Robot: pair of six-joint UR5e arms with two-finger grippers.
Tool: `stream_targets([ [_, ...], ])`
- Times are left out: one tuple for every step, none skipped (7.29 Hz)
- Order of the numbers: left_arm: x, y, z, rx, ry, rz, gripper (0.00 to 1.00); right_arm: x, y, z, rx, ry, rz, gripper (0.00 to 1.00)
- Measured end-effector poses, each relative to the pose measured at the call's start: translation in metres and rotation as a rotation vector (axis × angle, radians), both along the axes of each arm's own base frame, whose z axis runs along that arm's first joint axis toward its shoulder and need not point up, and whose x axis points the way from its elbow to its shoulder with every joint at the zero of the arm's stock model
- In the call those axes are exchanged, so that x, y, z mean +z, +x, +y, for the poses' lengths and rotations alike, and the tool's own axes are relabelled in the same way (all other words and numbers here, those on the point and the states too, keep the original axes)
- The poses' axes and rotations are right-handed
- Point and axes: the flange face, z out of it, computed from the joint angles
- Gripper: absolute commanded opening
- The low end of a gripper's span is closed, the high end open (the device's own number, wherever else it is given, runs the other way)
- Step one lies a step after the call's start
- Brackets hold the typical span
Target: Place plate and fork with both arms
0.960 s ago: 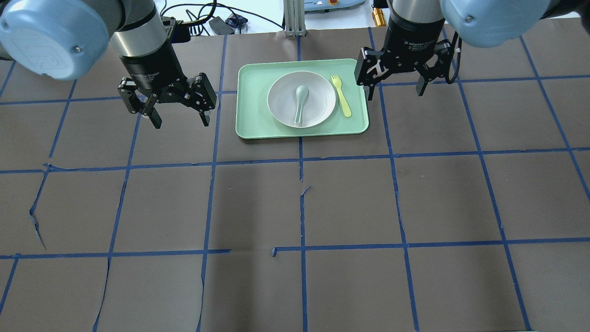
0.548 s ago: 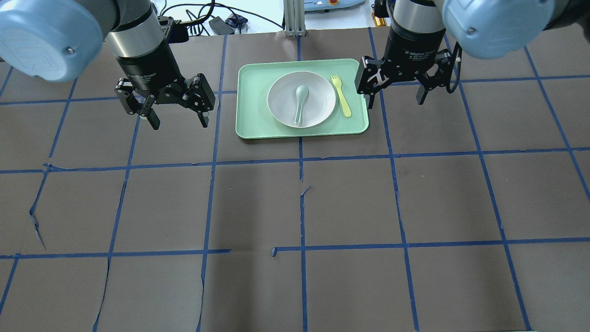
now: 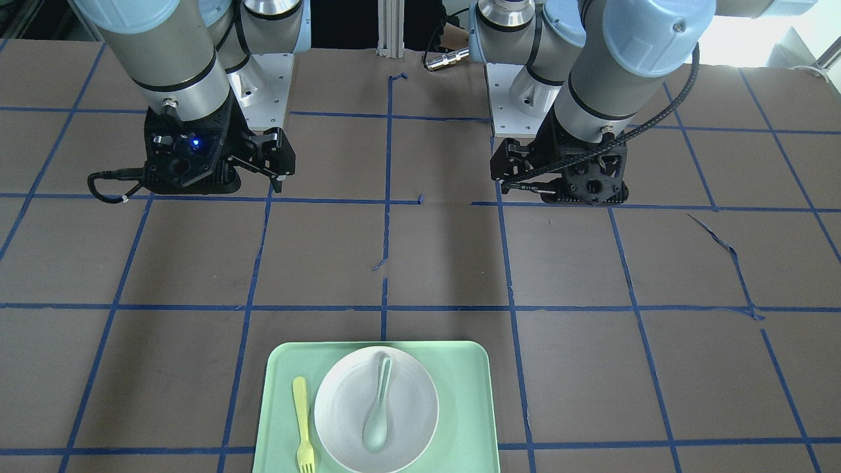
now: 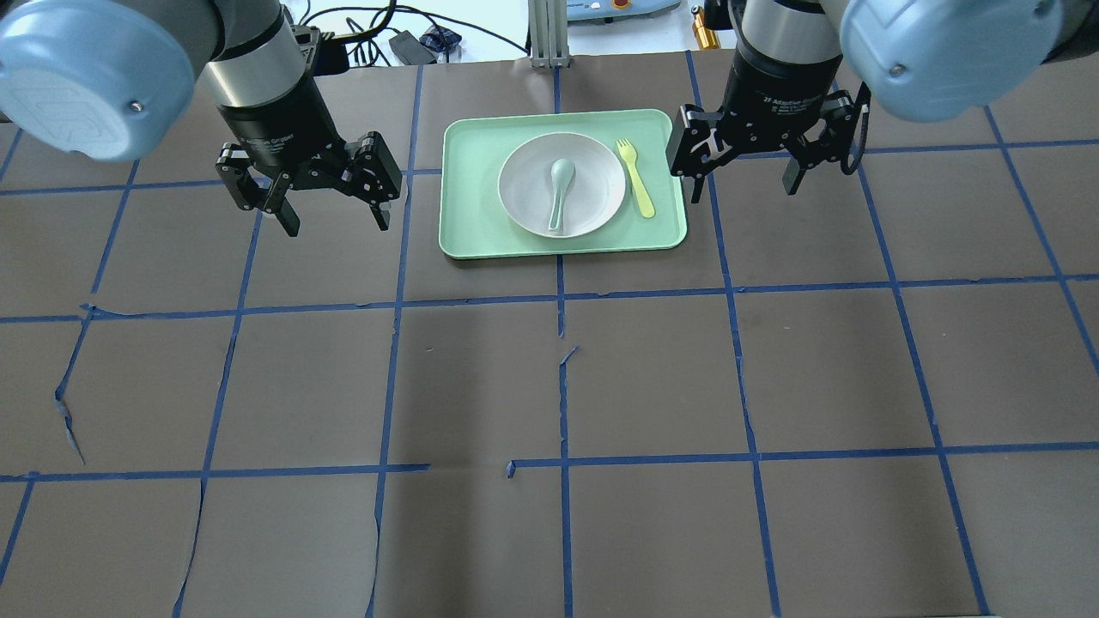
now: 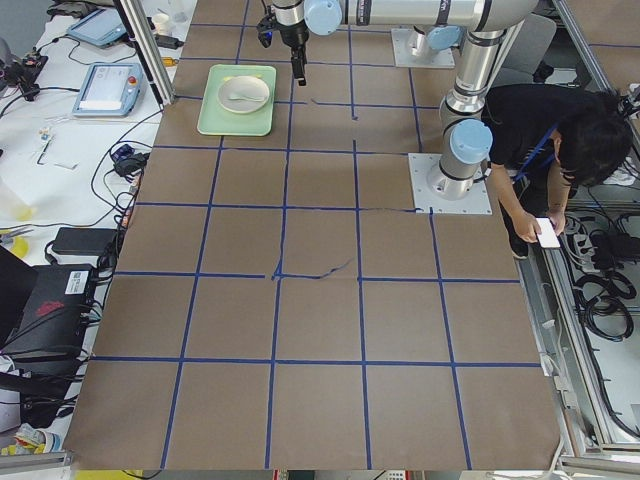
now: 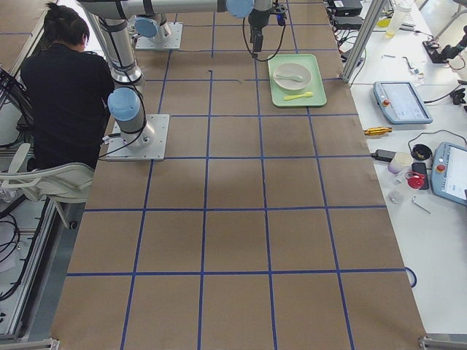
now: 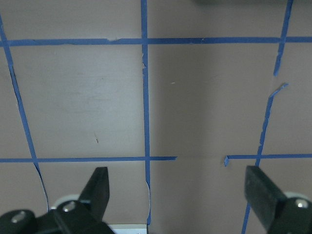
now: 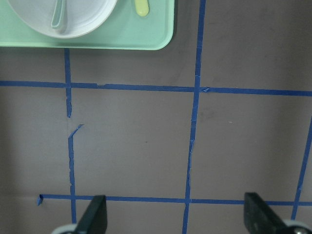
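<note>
The white plate (image 4: 594, 184) lies on the mint-green tray (image 4: 468, 219) at the table's far middle, with a grey-green spoon (image 4: 559, 193) in it. The pale-yellow fork (image 4: 637, 178) lies on the tray right of the plate. My left gripper (image 4: 337, 225) hangs open and empty left of the tray. My right gripper (image 4: 740, 190) hangs open and empty just right of the tray. The right wrist view shows the plate (image 8: 83, 19), the fork's end (image 8: 141, 7) and the tray corner (image 8: 146, 39) ahead of the open gripper (image 8: 175, 209). The left wrist view shows only the open gripper (image 7: 179, 185) over brown table.
The brown table (image 4: 652, 378) carries a grid of blue tape. Cables and devices lie beyond the far edge (image 4: 412, 43). A person (image 5: 540, 140) sits by the robot's base side. In the front-facing view the tray (image 3: 466, 407) sits at the bottom middle.
The right gripper has shifted slightly to the right and down in the overhead view. The left gripper has barely moved. Both stay open; plate, spoon and fork are unmoved.
</note>
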Motion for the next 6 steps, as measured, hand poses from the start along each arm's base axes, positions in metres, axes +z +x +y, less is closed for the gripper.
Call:
stream_targets([
  [-0.0023,0.0003,0.0014,0.020,-0.003,-0.004,1.00,-0.0002,-0.0005,-0.0002,-0.001,0.000,0.001,1.00],
  [-0.0021,0.0005,0.0023,0.032,-0.015,-0.006,1.00,-0.0009,-0.0010,-0.0006,-0.003,0.001,0.001,1.00],
  [0.0007,0.0009,0.0034,0.042,-0.028,-0.008,1.00,-0.0011,-0.0012,-0.0007,-0.004,0.001,-0.001,1.00],
  [0.0030,0.0019,0.0049,0.051,-0.035,-0.011,1.00,-0.0007,-0.0012,-0.0009,-0.005,-0.001,-0.002,1.00],
  [0.0049,0.0028,0.0064,0.055,-0.038,-0.014,1.00,0.0004,-0.0013,-0.0010,-0.005,-0.004,-0.003,1.00],
  [0.0064,0.0033,0.0078,0.064,-0.038,-0.016,1.00,0.0010,-0.0014,-0.0012,-0.005,-0.005,-0.001,1.00],
])
